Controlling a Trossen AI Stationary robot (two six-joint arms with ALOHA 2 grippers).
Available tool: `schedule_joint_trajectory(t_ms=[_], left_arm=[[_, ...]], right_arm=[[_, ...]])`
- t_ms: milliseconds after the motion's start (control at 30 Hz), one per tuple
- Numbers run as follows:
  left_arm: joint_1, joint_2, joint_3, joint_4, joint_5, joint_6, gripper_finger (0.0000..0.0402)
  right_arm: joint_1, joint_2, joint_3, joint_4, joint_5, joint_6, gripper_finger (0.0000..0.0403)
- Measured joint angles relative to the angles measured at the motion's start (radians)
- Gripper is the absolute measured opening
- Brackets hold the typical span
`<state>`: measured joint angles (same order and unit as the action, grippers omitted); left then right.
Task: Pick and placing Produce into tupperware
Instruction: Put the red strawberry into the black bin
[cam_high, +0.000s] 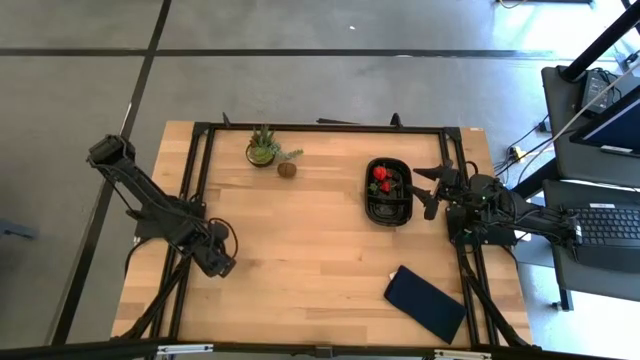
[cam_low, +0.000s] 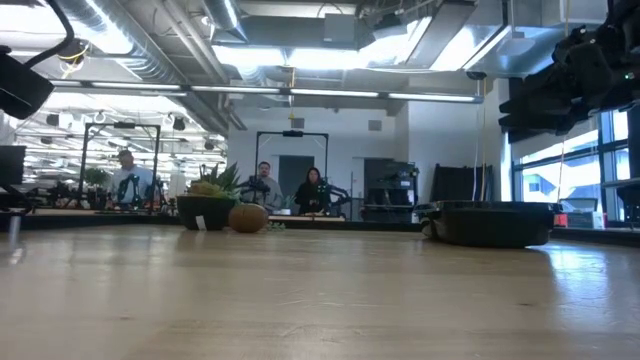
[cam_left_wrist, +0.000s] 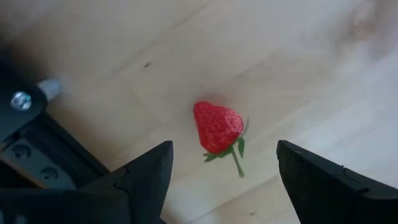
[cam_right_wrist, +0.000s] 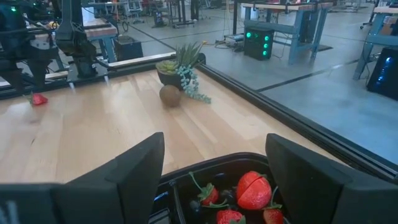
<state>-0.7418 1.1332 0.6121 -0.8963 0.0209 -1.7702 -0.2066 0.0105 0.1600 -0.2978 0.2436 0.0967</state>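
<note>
A red strawberry with a green top (cam_left_wrist: 217, 127) lies on the wooden table, just ahead of my open left gripper (cam_left_wrist: 224, 152) and in line with the gap between its fingers. From the right wrist it shows as a small red spot (cam_right_wrist: 38, 99) under the left arm. In the high view the left gripper (cam_high: 215, 262) hides it. The black tupperware (cam_high: 388, 212) holds several strawberries (cam_right_wrist: 252, 190). My open right gripper (cam_right_wrist: 214, 143) hovers at its right rim (cam_high: 435, 190). The brown round fruit (cam_high: 287, 170) rests on the table beside the plant.
A small potted plant (cam_high: 263, 148) stands near the table's far edge. A flat dark-blue rectangle (cam_high: 425, 303) lies near the near right corner. A black frame (cam_high: 200, 140) borders the table. Bare wood lies between the arms. People show in the room behind (cam_low: 265, 180).
</note>
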Motion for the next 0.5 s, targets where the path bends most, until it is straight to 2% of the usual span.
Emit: schedule_joint_trajectory(t_ms=[267, 500], left_arm=[[0.000, 0.000, 0.000, -0.004, 0.000, -0.121, 0.0274], [0.000, 0.022, 0.000, -0.004, 0.051, -0.183, 0.0273]], right_arm=[[0.000, 0.000, 0.000, -0.014, 0.000, 0.000, 0.0282], [0.000, 0.000, 0.000, -0.023, 0.000, 0.003, 0.0282]])
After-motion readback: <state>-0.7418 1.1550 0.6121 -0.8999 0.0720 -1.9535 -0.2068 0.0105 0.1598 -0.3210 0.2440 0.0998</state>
